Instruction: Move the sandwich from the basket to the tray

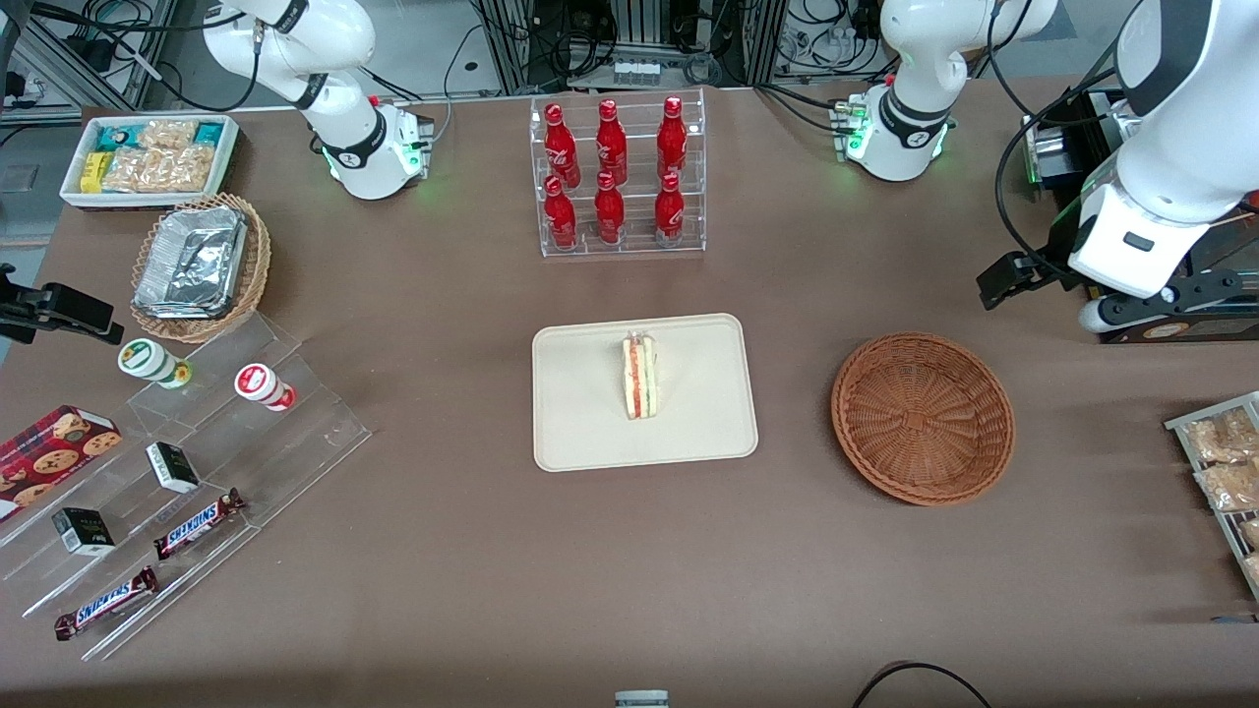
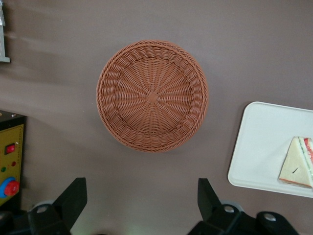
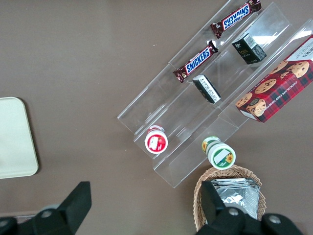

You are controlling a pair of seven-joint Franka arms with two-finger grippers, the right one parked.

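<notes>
With its fingers spread apart and empty, the gripper (image 2: 142, 205) hangs above the bare basket (image 1: 923, 418), at three o'clock from the tray (image 1: 590, 433) holding the sandwich (image 1: 640, 376), a light, squashy wedge best pinched gently across its bread faces.

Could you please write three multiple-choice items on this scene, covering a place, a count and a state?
1. Where is the sandwich?
A. in the basket
B. on the tray
C. on the bare table

2. How many red bottles stand in the clear rack?
A. four
B. six
C. eight

3. What state is the working arm's hand in?
A. open, holding nothing
B. shut on the sandwich
C. shut on the basket rim

Answers: 1 B, the wedge rests on the cream tray; 2 B, two rows of three; 3 A, its fingers stand wide apart above the table beside the empty basket.
</notes>
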